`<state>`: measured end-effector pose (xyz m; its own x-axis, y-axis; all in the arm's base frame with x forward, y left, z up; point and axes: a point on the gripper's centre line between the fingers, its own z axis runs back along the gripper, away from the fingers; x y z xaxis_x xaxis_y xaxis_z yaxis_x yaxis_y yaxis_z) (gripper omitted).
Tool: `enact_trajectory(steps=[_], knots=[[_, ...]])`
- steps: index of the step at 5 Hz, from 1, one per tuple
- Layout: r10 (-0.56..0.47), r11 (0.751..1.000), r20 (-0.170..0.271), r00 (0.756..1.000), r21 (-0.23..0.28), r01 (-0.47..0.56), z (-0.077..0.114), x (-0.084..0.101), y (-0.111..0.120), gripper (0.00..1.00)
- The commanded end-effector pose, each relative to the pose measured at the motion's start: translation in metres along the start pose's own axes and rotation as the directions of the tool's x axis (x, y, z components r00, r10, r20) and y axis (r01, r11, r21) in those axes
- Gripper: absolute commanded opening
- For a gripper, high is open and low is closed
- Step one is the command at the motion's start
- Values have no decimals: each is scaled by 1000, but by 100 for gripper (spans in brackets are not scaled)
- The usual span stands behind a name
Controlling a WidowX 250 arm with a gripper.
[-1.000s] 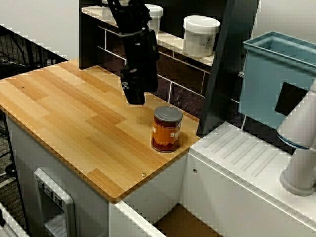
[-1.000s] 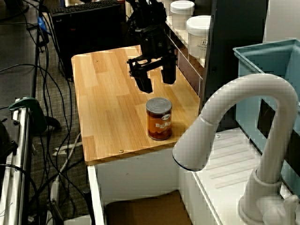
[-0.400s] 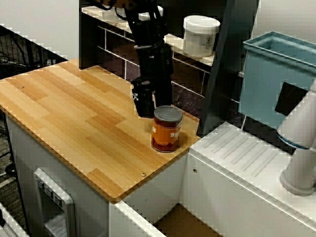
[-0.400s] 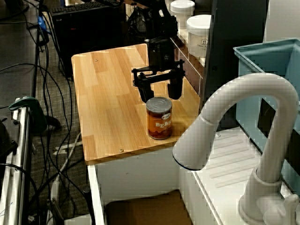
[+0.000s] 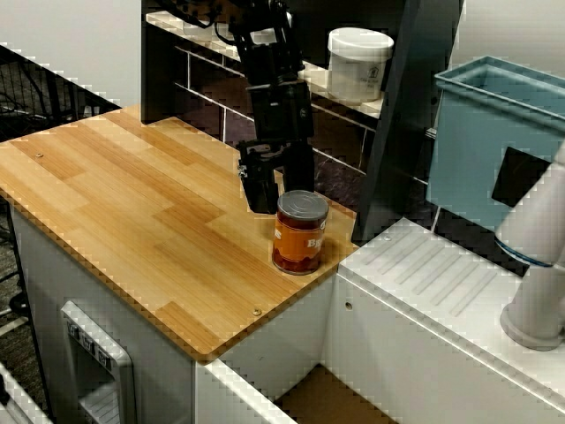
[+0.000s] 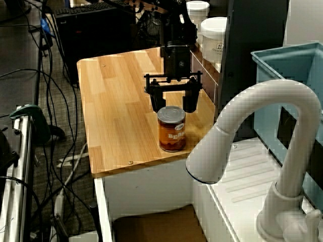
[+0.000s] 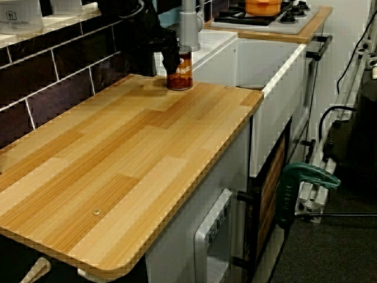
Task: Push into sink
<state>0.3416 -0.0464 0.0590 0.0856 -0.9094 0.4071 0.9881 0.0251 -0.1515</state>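
Note:
An orange-labelled can point(image 5: 300, 233) stands upright on the wooden counter point(image 5: 132, 212), near its right edge beside the sink. It also shows in the side view point(image 6: 171, 129) and the far view point(image 7: 179, 68). My black gripper point(image 6: 172, 102) is open, low and just behind the can, with a finger point(image 6: 156, 101) on each side of its top. It also shows from the front point(image 5: 281, 190). I cannot tell if it touches the can. The sink point(image 5: 335, 397) lies below the counter edge; its brownish floor point(image 6: 156, 227) shows.
A ribbed white drainboard point(image 5: 441, 274) and a white faucet point(image 6: 262, 126) lie right of the sink. A light blue bin point(image 5: 494, 141) stands behind them. White jars point(image 5: 357, 62) sit on a shelf over dark tiles. Cables hang left of the counter point(image 6: 55, 126).
My gripper has moved down and to the right, from above the counter's middle to just behind the can. The can has shifted slightly toward the sink edge.

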Motion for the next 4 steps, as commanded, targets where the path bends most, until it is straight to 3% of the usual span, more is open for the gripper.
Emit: enact_trajectory(steps=[1, 4], knots=[[-77, 997, 47, 996, -19, 78, 16, 13, -8, 100], [-76, 997, 42, 996, -12, 77, 5, 33, -19, 100]])
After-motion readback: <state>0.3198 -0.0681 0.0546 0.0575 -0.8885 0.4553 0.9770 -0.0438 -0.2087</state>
